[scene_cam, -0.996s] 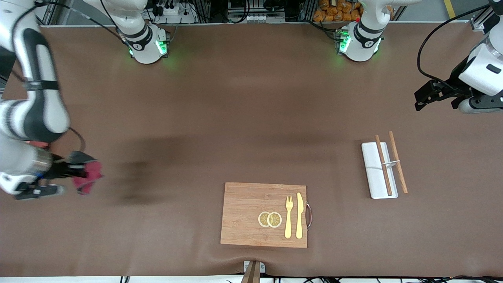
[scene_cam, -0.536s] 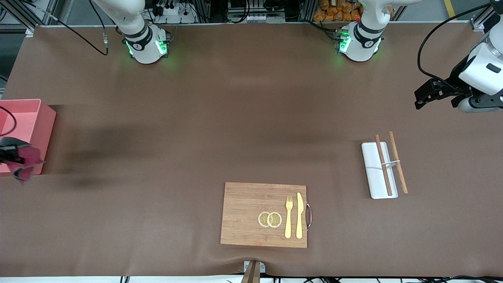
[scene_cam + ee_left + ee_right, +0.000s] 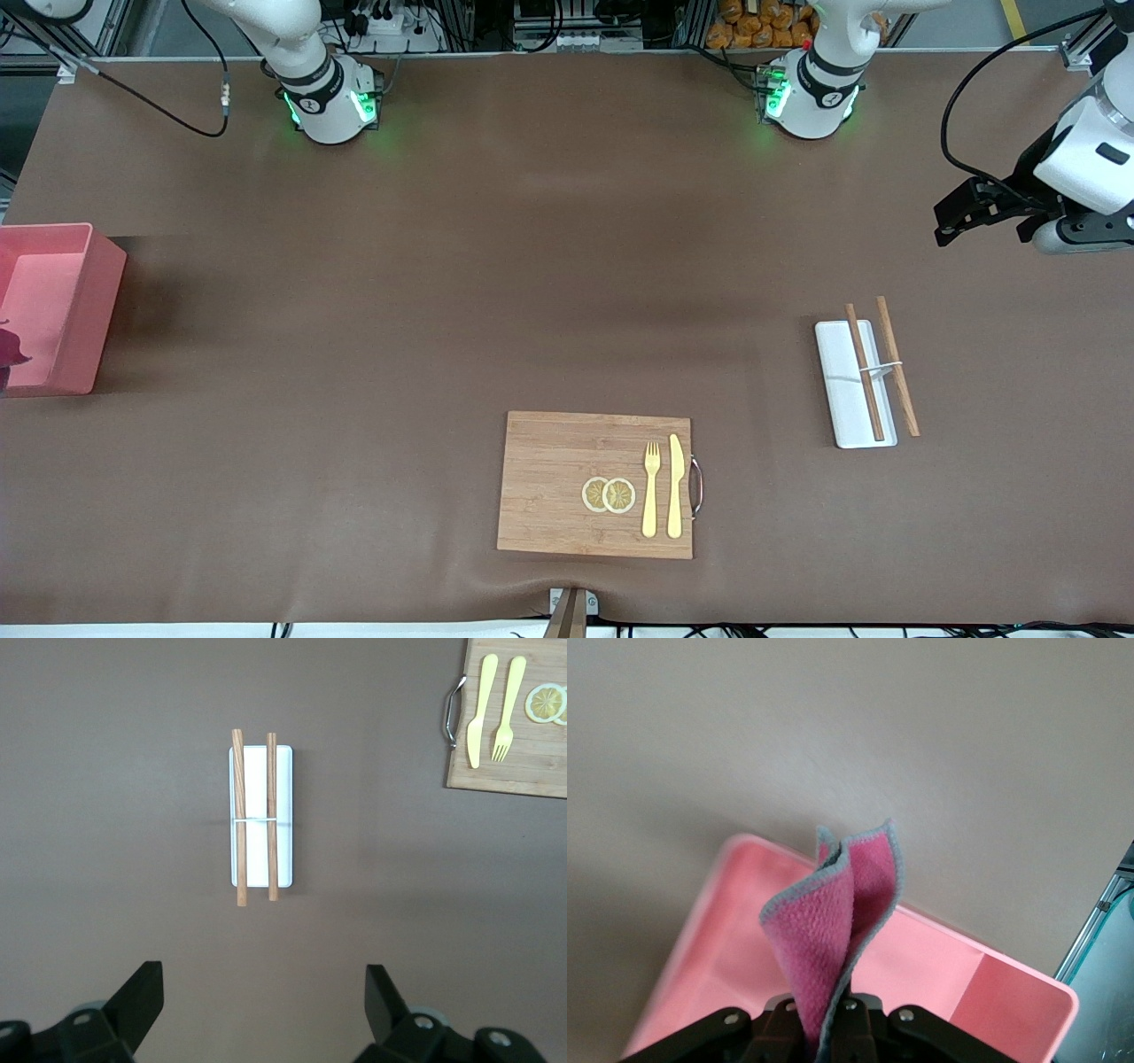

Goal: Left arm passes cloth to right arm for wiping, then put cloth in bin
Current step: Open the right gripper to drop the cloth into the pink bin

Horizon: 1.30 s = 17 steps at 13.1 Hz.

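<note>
The cloth (image 3: 833,921), crimson-pink with a grey edge, hangs folded over the inside of the salmon-pink bin (image 3: 1010,1001), and my right gripper (image 3: 818,1014) is shut on it. In the front view only a dark pink corner of the cloth (image 3: 11,356) shows at the picture's edge, over the bin (image 3: 102,301) at the right arm's end of the table. The right gripper itself is out of that view. My left gripper (image 3: 946,226) waits in the air over the table at the left arm's end, open (image 3: 264,1001) with nothing between its fingers.
A white tray (image 3: 837,390) with two wooden chopsticks (image 3: 864,372) lies toward the left arm's end. A wooden board (image 3: 549,483) with lemon slices, a yellow fork and a knife sits near the table's front edge.
My right gripper has carried the cloth from over the table to over the bin, leaving the front view almost entirely. The left arm has not moved.
</note>
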### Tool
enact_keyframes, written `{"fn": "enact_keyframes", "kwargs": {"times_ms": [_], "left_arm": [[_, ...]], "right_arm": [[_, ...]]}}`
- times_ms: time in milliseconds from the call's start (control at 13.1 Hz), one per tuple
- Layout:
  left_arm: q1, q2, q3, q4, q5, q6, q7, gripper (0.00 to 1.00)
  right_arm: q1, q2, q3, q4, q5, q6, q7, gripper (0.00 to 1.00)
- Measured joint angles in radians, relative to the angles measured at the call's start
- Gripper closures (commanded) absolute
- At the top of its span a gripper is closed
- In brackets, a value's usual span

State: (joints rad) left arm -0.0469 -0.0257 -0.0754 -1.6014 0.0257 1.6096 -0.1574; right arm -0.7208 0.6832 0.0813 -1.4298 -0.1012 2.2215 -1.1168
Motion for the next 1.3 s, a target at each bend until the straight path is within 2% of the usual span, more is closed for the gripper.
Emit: {"fn": "enact_keyframes", "kwargs": {"times_ms": [77,153,230,690,920,1073,1303], "left_arm": [[0.0,0.0,0.0,0.0,0.0,0.0,0.0,0.0],[0.0,0.0,0.0,-0.001,0.0,0.0,0.0,0.0],[0.0,0.0,0.0,-0.001,0.0,0.0,0.0,0.0],[0.0,0.0,0.0,-0.004,0.0,0.0,0.0,0.0],[0.0,0.0,0.001,-0.004,0.0,0.0,0.0,0.0],[0.0,0.0,0.001,-0.005,0.0,0.0,0.0,0.0],[0.001,0.0,0.002,-0.005,0.0,-0.001,0.0,0.0]], "right_arm": [[-0.009,0.031,0.0,0.007,0.0,0.015,-0.01,0.84],[-0.015,0.053,0.0,0.011,0.0,0.019,-0.011,0.19],[-0.02,0.069,0.0,0.014,0.0,0.02,-0.011,0.0],[-0.039,0.096,0.002,0.029,0.001,0.02,-0.011,0.0],[-0.036,0.085,0.023,0.072,0.001,-0.098,-0.009,0.0],[-0.021,0.065,0.033,0.126,0.0,-0.227,0.014,0.0],[0.05,-0.004,0.036,0.164,-0.001,-0.349,0.095,0.0]]}}
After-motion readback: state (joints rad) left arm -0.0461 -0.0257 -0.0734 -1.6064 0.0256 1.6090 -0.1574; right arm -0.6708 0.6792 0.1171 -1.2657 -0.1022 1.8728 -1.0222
